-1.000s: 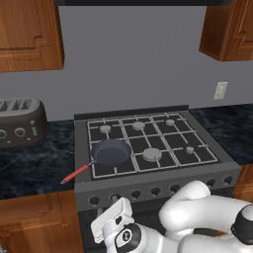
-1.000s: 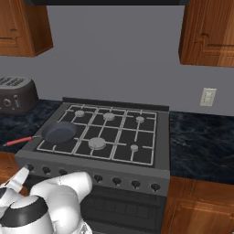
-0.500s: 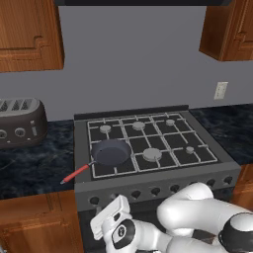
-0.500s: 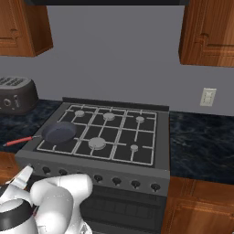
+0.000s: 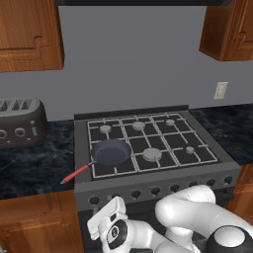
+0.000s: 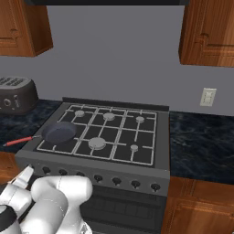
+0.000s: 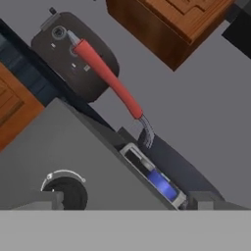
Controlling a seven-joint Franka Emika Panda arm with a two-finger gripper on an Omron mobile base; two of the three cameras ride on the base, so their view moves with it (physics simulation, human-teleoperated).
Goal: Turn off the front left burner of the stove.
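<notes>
**Low in front of the stove's knob row**

We face a dark marbled surface (image 5: pixel 34 168) set against a grey wall, with wooden cabinets above and below, and we place everything from the stove (image 5: pixel 153 183) that sits in the middle of that surface.

Nearest us, below the stove's front panel toward its left end, hangs the gripper (image 5: pixel 105 216), its fingers spread wide with nothing between them. In the hand view the two finger tips (image 7: pixel 44 198) rise at the bottom, and one black knob (image 7: pixel 68 192) with a white arc around it lies close to the left tip; we cannot tell whether they touch.

Above the knob row, on the stove's front left grate, rests a dark frying pan (image 5: pixel 112 152) whose red handle (image 5: pixel 75 173) juts out past the stove's left edge. In the hand view a blue glow (image 7: pixel 162 185) shows under the pan.

Left of the stove on the surface stands a dark grey toaster (image 5: pixel 20 122). Right of the stove, on the wall, is a pale outlet (image 5: pixel 221 90).
</notes>
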